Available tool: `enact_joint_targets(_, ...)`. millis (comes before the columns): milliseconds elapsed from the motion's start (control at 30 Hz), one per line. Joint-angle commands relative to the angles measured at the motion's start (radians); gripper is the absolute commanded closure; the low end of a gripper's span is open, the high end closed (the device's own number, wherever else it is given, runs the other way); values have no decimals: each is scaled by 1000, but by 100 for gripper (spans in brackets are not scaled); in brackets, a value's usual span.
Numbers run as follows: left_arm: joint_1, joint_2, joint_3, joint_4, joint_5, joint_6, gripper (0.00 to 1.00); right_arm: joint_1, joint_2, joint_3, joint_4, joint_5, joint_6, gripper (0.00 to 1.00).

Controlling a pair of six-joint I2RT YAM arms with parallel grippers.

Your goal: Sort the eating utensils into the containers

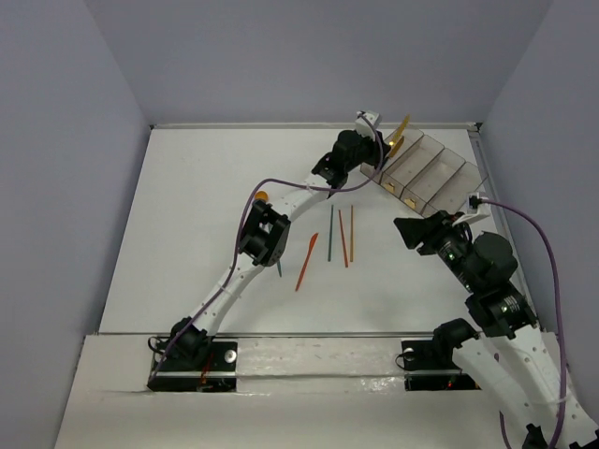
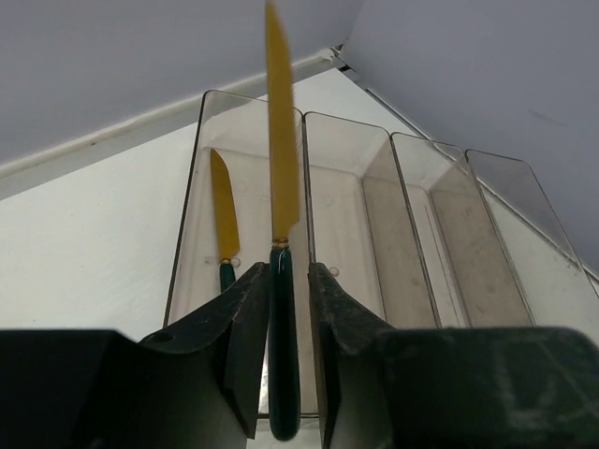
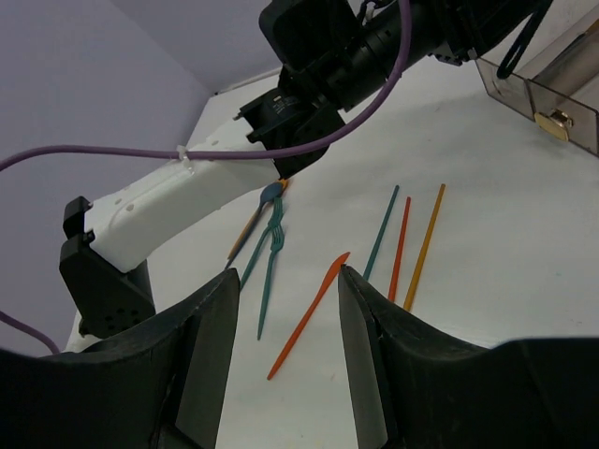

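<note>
My left gripper (image 1: pixel 382 148) is shut on a knife with a yellow blade (image 2: pixel 281 178) and a dark green handle, and holds it over the left end of the row of four smoky-clear containers (image 1: pixel 430 170). A second yellow knife (image 2: pixel 223 217) lies in the leftmost bin (image 2: pixel 197 196). My right gripper (image 3: pixel 287 276) is open and empty above the table. Below it lie an orange knife (image 3: pixel 309 313), two teal forks (image 3: pixel 271 251), a spoon (image 3: pixel 251 224), and teal (image 3: pixel 382 232), red (image 3: pixel 401 245) and orange chopsticks (image 3: pixel 424 245).
The left arm (image 1: pixel 253 238) stretches diagonally across the table and covers part of the forks and the spoon (image 1: pixel 262 195). The loose utensils lie mid-table (image 1: pixel 330 234). Walls close in the table at the back and on both sides.
</note>
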Motion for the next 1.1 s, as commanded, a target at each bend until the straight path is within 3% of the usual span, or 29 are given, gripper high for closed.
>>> enact_joint_targets(0, 13, -47, -1, 33, 19, -13, 73, 4, -21, 53, -2, 20, -18, 48)
enact_joint_targets(200, 13, -57, -33, 51, 20, -33, 57, 4, -24, 49, -15, 29, -23, 48)
enact_joint_targets(400, 31, -79, -77, 71, 42, -72, 54, 4, -21, 50, -33, 38, -37, 48)
enact_joint_targets(500, 31, -160, -148, 114, 73, -89, 35, 4, 7, 43, -39, 40, -47, 48)
enact_joint_targets(733, 31, -572, -499, 185, 63, -1, 1, 4, 119, 14, -13, 54, -79, 48)
enact_joint_targets(800, 31, -802, -626, 194, 25, 42, 1, 4, 171, 9, 19, 45, -80, 48)
enact_joint_targets(1000, 31, -1152, -867, 117, -84, 86, 1, 51, 385, 21, 94, -8, -80, 49)
enact_joint_targets(1067, 31, -1313, -1017, 100, -134, 56, 1, 107, 491, 58, 108, 24, -86, 49)
